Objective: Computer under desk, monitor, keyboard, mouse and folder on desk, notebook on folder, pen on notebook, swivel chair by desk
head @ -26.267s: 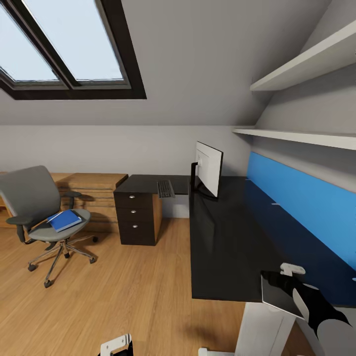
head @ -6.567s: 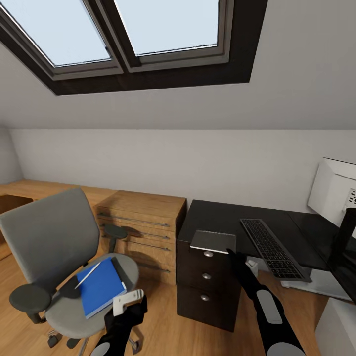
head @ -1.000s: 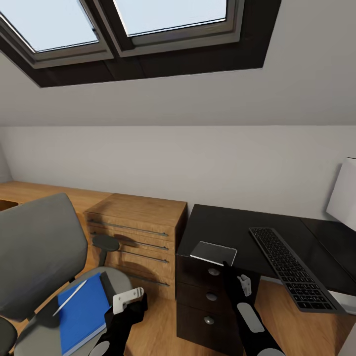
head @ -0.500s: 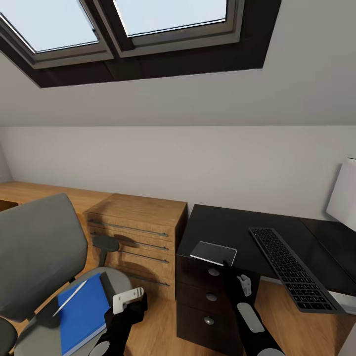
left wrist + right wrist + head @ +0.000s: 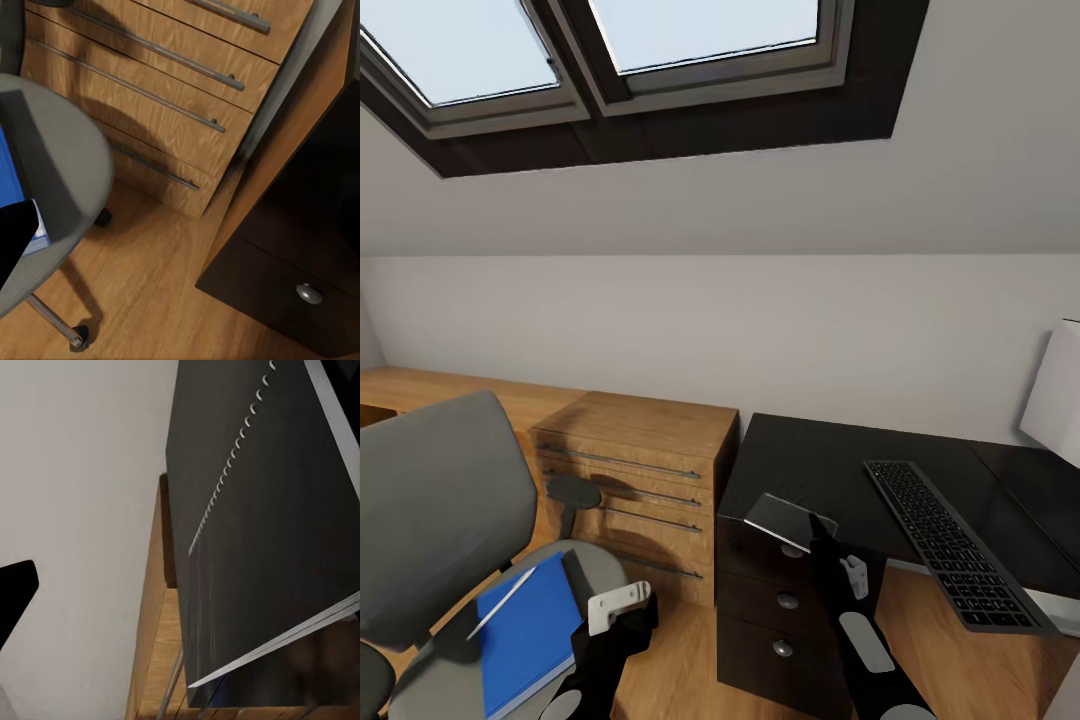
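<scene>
Head view: the right tool point(image 5: 812, 522) sits at the front corner of the black surface point(image 5: 830, 465), open at the near edge of the notebook point(image 5: 788, 517), which tilts with its far edge raised. The keyboard point(image 5: 950, 540) lies on the surface at 3 o'clock of the notebook, well apart, and the monitor point(image 5: 1055, 393) shows its white back at the frame's 3 o'clock edge. The left tool point(image 5: 618, 607) hangs beside the swivel chair point(image 5: 445, 500); I cannot tell how its jaws stand. On the seat lies the folder point(image 5: 525, 630), the pen point(image 5: 502, 601) across it.

Left wrist view: the seat edge, a strip of folder, the wooden dresser point(image 5: 187, 90) and a dark drawer knob point(image 5: 308, 293).

Right wrist view: the notebook's grey cover point(image 5: 262, 510) up close.
</scene>
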Controlling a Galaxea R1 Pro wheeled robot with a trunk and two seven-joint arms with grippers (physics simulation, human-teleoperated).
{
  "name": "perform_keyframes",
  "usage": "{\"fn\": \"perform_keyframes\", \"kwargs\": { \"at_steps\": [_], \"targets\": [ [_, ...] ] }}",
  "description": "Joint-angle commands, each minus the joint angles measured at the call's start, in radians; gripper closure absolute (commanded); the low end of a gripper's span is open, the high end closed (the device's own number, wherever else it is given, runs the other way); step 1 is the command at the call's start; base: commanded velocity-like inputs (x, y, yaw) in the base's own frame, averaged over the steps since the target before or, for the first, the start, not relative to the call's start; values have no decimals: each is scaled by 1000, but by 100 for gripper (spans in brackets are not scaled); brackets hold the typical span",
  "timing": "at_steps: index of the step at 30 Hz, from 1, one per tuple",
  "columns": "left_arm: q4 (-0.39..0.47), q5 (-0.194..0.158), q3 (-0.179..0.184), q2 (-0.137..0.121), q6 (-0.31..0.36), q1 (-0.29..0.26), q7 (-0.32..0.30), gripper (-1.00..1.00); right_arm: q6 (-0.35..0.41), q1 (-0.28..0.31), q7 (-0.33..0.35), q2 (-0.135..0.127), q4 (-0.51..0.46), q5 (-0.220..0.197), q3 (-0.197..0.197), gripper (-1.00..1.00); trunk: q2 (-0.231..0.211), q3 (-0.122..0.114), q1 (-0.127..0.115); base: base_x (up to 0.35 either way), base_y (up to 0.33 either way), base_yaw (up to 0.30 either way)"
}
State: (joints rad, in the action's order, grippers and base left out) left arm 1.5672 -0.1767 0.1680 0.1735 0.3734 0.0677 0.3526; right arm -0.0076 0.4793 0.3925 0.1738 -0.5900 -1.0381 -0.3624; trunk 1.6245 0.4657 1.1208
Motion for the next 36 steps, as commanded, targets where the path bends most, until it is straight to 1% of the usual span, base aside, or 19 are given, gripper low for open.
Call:
{"fn": "perform_keyframes", "kwargs": {
  "at_steps": [1, 4, 8, 30, 36],
  "targets": [
    [1, -10, 1, 0, 2, 0, 8, -100, 1, 1, 6, 1, 1, -9, -3, -100, 1, 1, 0, 0, 0, 0],
    [1, -10, 1, 0, 2, 0, 8, -100, 1, 1, 6, 1, 1, -9, -3, -100, 1, 1, 0, -10, 0, 0],
    [1, -10, 1, 0, 2, 0, 8, -100, 1, 1, 6, 1, 1, -10, -3, -100, 1, 1, 0, -163, 0, 0],
    [1, -12, 1, 0, 4, 0, 8, -100, 1, 1, 6, 1, 1, -9, -3, -100, 1, 1, 0, -321, -10, 0],
    [1, -12, 0, -1, 3, 0, 8, -100, 0, 1, 5, 1, 3, -7, 2, -100, 1, 1, 0, -135, -33, 0]
  ]
}}
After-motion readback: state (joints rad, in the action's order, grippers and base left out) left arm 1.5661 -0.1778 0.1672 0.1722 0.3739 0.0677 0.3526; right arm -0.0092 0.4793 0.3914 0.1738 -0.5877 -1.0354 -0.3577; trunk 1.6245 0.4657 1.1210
